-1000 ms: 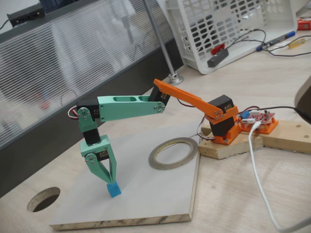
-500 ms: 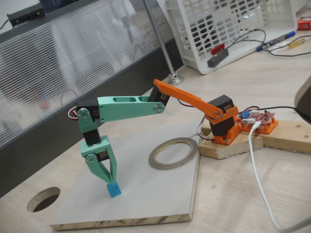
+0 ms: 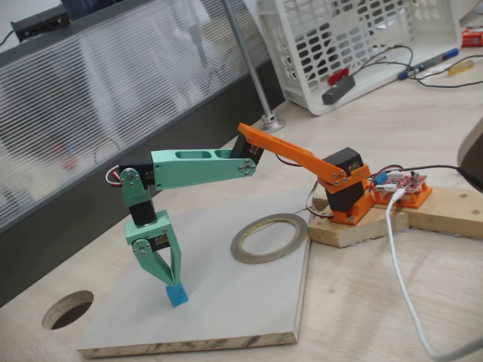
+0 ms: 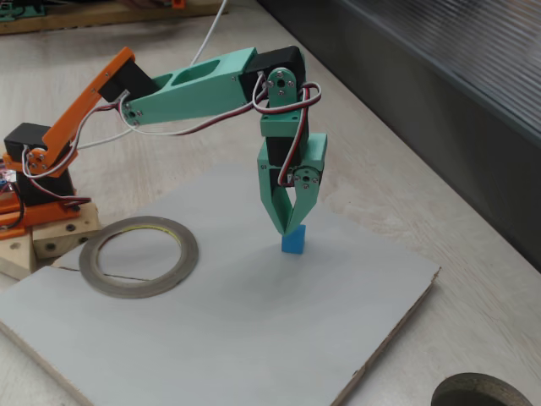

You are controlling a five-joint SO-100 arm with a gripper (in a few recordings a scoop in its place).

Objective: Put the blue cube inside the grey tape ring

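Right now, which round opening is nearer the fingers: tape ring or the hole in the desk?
In both fixed views, neither is clearly nearer. The grey tape ring lies on the white board; the wood-edged hole is cut into the desk beyond the board's edge.

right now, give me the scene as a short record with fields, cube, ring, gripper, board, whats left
cube: the blue cube stands on the grey board, apart from the ring
ring: the grey tape ring lies flat on the board near the arm's orange base, its opening bare
gripper: the gripper points straight down, its green fingertips drawn together at the cube's top; it does not grip the cube
off the board: a round dark hole in the table
what's left: the cube is not yet in the ring
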